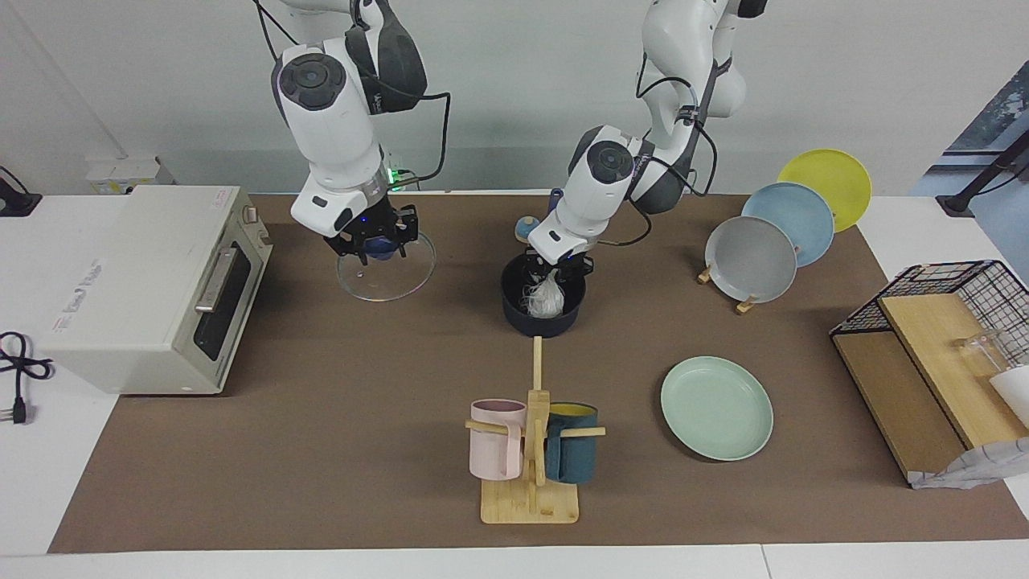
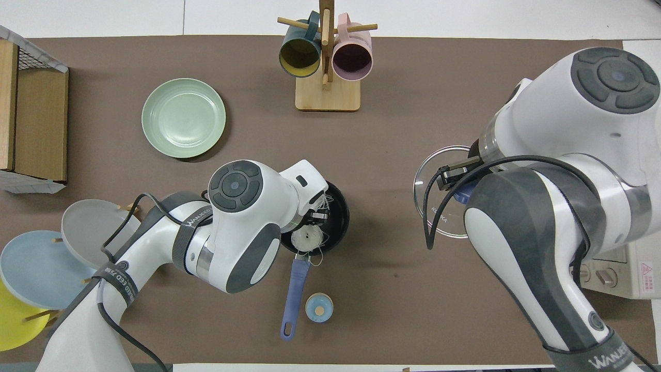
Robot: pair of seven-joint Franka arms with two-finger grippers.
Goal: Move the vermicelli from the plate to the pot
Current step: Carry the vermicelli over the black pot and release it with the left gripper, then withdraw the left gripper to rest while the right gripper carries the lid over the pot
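Most is done: left gripper point(image 1: 553, 272) dangles the vermicelli point(image 1: 548, 296) into the pot point(image 1: 540, 314) beneath, plate point(image 1: 716, 408) bare; its fingers have not let go yet.

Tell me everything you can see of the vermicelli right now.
The vermicelli is a small whitish, translucent clump of thin, glassy-looking strands. It hangs bunched from the left gripper into the mouth of the dark navy pot, with loose strands trailing down inside and a few draped over the rim on the handle side. Whether it touches the pot's bottom cannot be told. None is left on the mint-green plate.
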